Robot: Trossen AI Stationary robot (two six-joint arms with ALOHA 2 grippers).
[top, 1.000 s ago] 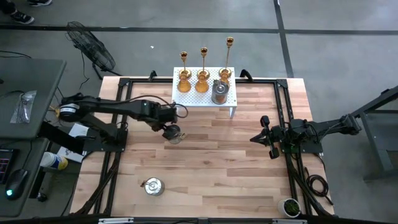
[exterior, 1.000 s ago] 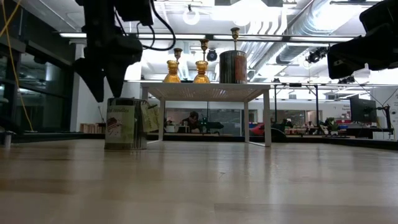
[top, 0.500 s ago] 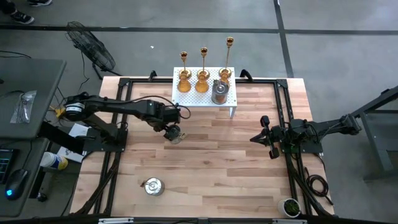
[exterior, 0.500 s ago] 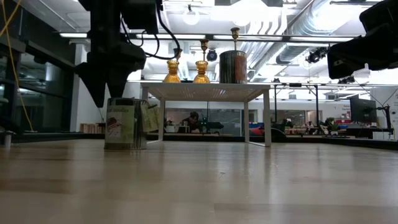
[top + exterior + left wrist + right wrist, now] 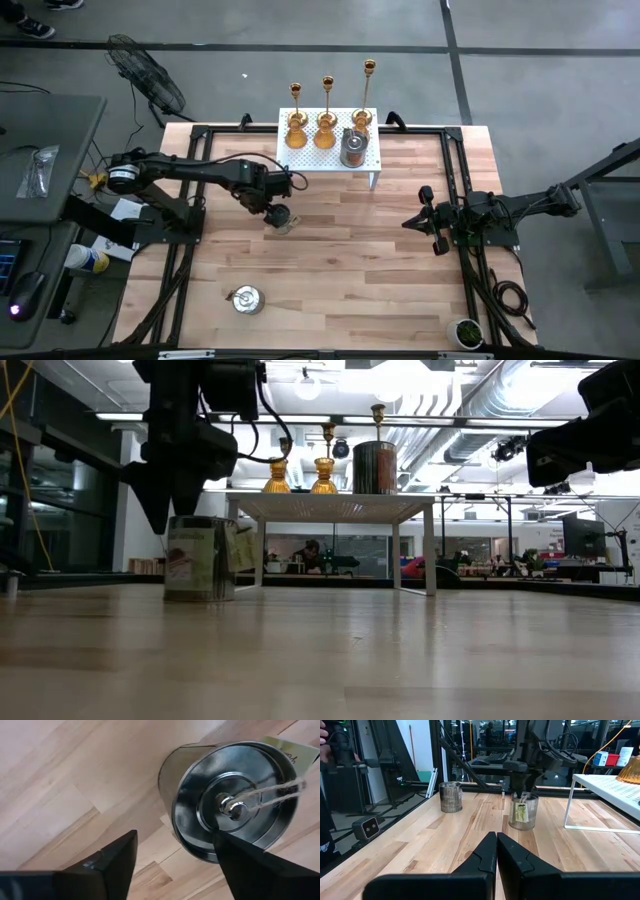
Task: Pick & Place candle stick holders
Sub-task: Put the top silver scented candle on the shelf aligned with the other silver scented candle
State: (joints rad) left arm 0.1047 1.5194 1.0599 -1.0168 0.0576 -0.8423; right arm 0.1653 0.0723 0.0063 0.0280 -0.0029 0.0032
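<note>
on the near part of the wooden surface (image 5: 340,270), toward the left, one silvery pot (image 5: 246,299) stands alone, well apart from everything else. farther in, the right end effector (image 5: 413,222) hangs over the right side of the surface with its two fingers pressed together and nothing between them. about level with it on the left side, the left end effector (image 5: 277,214) is directly over a second silvery pot (image 5: 200,557), which stands upright on the wood with a paper tag at its side; in the left wrist view the dark fingers (image 5: 117,860) stand apart, one outside the pot and the other over the edge of its round lid, with twine tied at the lid's knob, and whether they touch the pot's wall cannot be told. beyond that, at the far edge, stands the white perforated rack (image 5: 330,155). on its top sit a third silvery pot (image 5: 351,150) at the near right and three amber-orange cups (image 5: 325,124) in a row, and behind the cups rise three gold candlesticks (image 5: 327,88), the tallest on the right.
</note>
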